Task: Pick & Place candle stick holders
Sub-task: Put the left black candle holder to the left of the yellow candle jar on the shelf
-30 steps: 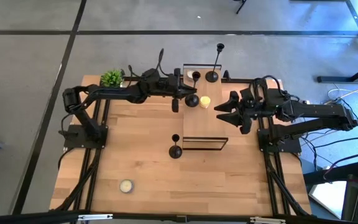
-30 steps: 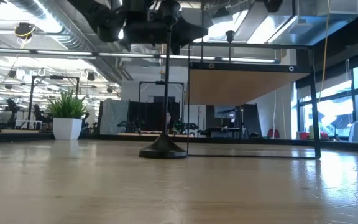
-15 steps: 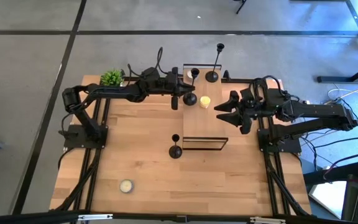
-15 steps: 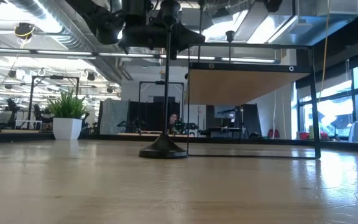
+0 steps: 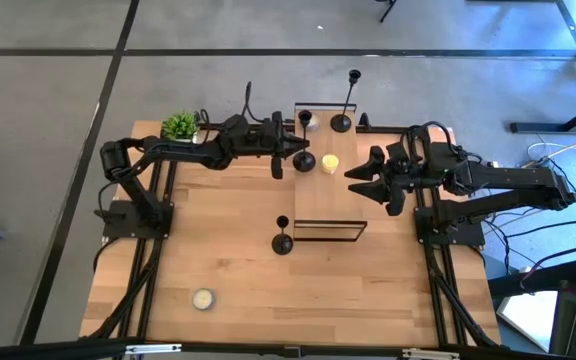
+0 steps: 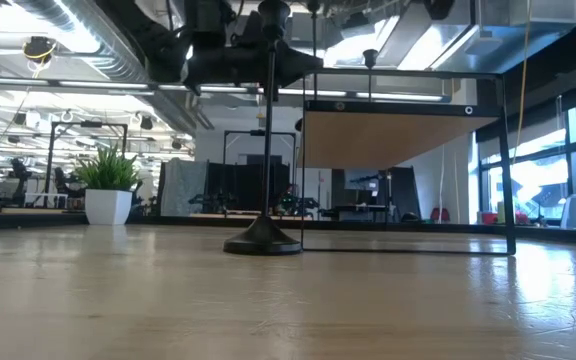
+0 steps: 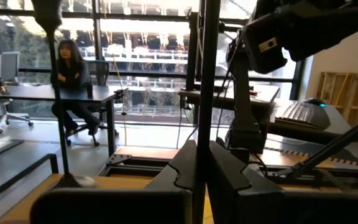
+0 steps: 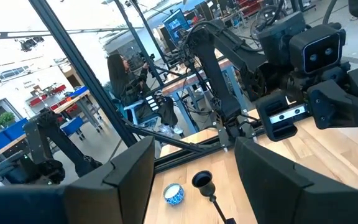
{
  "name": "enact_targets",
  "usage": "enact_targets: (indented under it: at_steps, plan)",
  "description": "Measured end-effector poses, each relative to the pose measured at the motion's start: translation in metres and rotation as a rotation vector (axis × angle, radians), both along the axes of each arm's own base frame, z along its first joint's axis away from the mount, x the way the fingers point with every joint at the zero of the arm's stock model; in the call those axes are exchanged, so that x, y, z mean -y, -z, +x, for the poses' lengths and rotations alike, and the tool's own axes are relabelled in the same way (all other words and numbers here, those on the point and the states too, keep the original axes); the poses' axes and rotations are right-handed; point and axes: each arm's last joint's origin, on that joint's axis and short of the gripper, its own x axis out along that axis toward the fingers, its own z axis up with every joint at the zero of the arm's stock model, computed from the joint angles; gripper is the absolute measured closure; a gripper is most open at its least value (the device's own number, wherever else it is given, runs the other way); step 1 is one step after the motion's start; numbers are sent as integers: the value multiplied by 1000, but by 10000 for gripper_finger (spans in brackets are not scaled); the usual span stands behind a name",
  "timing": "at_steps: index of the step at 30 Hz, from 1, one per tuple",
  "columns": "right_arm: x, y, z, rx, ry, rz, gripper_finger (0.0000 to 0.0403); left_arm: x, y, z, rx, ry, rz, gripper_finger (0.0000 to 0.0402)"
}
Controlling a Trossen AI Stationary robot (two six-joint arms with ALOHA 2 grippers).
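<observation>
Candlestick holder (image 7: 207,93) in left tool (image 7: 201,171)

Receiving even, bright overhead light across the wooden table (image 5: 218,230), with only short, soft shadows lying close under the arms. Getting strong backlight from the windows (image 7: 135,37) behind the table in the left wrist view, washing the panes to near white and turning the thin stem (image 7: 207,74) close to the lens into a dark, blurred silhouette. Glaring off ceiling lights (image 6: 88,40) above the table in the low view, the nearest planks going soft and out of focus.
</observation>
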Motion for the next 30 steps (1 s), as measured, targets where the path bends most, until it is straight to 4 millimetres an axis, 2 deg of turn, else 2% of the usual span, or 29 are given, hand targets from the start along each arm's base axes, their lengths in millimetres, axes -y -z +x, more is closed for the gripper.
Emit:
enact_targets:
  at_steps: [30]
  plan:
    - [0,0,0,6,12,-25,176,3,4,1,-26,23,7,391]
